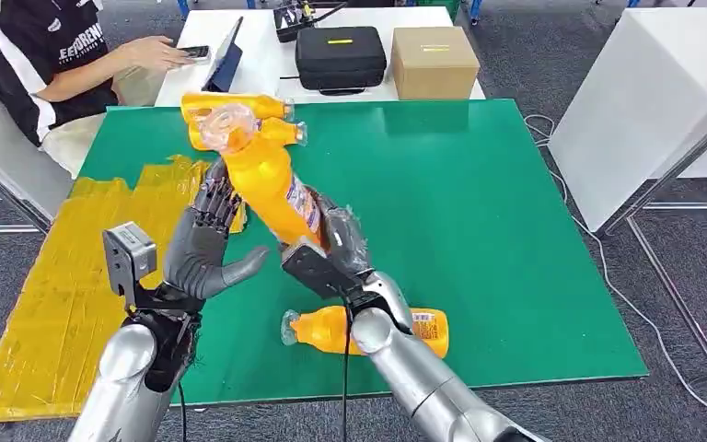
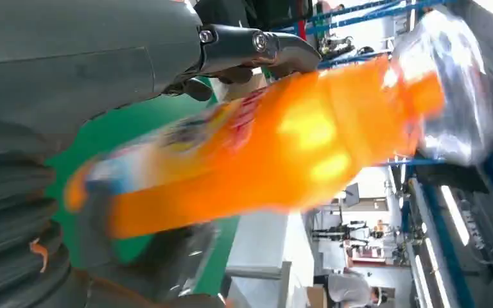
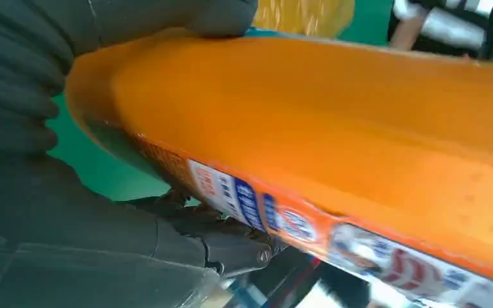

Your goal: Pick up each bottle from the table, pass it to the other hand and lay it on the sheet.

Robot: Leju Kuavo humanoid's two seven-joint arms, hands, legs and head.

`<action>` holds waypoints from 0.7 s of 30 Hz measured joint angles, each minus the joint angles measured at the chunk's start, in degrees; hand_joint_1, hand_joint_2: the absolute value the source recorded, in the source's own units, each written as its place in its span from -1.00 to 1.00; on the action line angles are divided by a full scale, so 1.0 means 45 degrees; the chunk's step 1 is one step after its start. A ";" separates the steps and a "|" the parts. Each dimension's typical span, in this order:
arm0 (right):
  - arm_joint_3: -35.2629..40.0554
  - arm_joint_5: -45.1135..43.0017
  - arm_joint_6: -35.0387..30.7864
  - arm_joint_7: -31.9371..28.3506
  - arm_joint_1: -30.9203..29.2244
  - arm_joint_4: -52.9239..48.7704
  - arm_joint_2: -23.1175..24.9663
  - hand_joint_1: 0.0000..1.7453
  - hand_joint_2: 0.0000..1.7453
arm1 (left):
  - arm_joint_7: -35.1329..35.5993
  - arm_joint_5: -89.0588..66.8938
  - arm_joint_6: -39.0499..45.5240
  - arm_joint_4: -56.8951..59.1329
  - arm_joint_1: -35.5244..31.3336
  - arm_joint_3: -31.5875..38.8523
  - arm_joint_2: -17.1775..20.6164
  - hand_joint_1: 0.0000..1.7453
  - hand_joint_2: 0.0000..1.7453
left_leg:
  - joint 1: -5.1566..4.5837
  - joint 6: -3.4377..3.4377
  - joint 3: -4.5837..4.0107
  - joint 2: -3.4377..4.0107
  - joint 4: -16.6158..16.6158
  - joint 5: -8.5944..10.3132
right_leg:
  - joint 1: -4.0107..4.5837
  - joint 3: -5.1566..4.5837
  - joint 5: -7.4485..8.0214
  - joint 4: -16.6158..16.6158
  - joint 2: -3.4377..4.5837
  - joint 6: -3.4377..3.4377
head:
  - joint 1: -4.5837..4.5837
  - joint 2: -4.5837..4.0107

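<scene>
Right hand: my right hand gripped the orange plastic bottle by its base, tilted above the green table mat.
Left hand: my left hand was beside that bottle, fingers apart, empty.
Other bottle: another orange bottle lay on the mat, under my right arm.

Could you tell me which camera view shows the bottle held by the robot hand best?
The head view: the held bottle is sharp and complete in the right robot hand. The left wrist view blurs it; the right wrist view crops it.

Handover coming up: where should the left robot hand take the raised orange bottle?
Take the orange bottle on its bare upper body, from the robot's left. The right robot hand covers the label end, and the open left robot hand already faces that side.
</scene>
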 measured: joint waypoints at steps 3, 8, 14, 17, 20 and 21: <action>0.0524 0.0068 0.0184 -0.0150 -0.0020 0.0277 0.0121 1.00 1.00 | -0.0029 0.0039 0.0044 0.0107 -0.0166 0.0083 0.0000 -1.00 1.00 | 0.0000 0.0000 0.0002 0.0001 0.0000 0.0000 | 0.0000 -0.0001 0.0000 0.0000 0.0000 0.0000 | -0.0005 0.0005; 0.0854 0.0087 0.0218 -0.0199 -0.0061 0.0544 0.0223 1.00 1.00 | -0.0029 0.0131 0.0053 0.0253 -0.0201 0.0170 0.0000 -1.00 1.00 | 0.0001 0.0000 0.0000 0.0002 0.0000 0.0000 | 0.0000 -0.0003 0.0000 0.0001 0.0000 0.0000 | 0.0000 0.0005; 0.1151 0.0156 0.0213 -0.0174 -0.0192 0.0821 0.0243 1.00 1.00 | -0.0068 0.0218 0.0116 0.0403 -0.0205 0.0214 0.0000 -1.00 1.00 | -0.0001 0.0000 0.0000 0.0002 0.0000 0.0000 | -0.0001 -0.0002 0.0000 -0.0001 0.0000 0.0000 | 0.0000 0.0000; 0.1389 0.0233 0.0062 -0.0174 -0.0272 0.1044 0.0248 1.00 1.00 | -0.0068 0.0233 0.0145 0.0476 -0.0202 0.0277 0.0000 -1.00 1.00 | 0.0000 0.0000 0.0002 0.0002 0.0000 0.0000 | -0.0001 -0.0001 0.0000 -0.0001 0.0000 0.0000 | 0.0000 0.0000; 0.1577 0.0267 -0.0025 -0.0184 -0.0280 0.1228 0.0248 1.00 1.00 | -0.0072 0.0248 0.0165 0.0597 -0.0194 0.0335 0.0000 -0.18 1.00 | 0.0000 0.0000 0.0001 0.0001 0.0000 0.0000 | -0.0001 -0.0002 0.0000 -0.0001 0.0000 0.0000 | -0.0004 0.0000; 0.1612 0.0267 -0.0039 -0.0184 -0.0280 0.1267 0.0248 1.00 1.00 | -0.0072 0.0248 0.0165 0.0631 -0.0190 0.0345 0.0000 0.84 1.00 | 0.0001 0.0000 0.0001 0.0001 0.0000 0.0000 | 0.0000 -0.0002 0.0000 0.0000 0.0000 0.0000 | 0.0000 0.0000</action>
